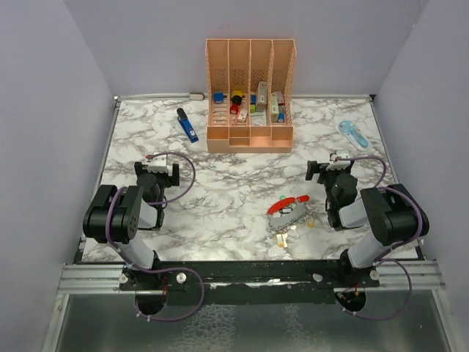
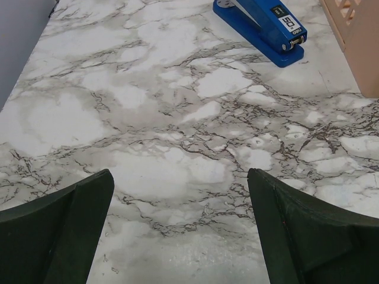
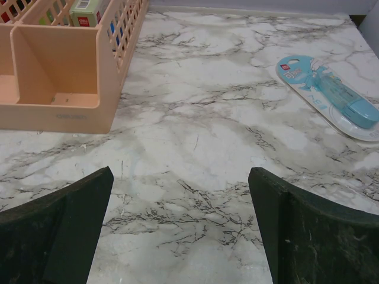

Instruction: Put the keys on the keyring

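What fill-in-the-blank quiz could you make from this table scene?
The red keyring lies on the table nearest the ___ arm.
The left pincer and the right pincer both stand ___, holding nothing.
The stapler beside the peach organizer is coloured ___.
Missing words: right; open; blue.

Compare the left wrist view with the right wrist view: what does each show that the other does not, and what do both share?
Only the left wrist view shows the blue stapler. Only the right wrist view shows the light blue packaged item. Both share the marble table, part of the peach organizer, and a pair of open dark fingers at the bottom: the left gripper in one, the right gripper in the other.
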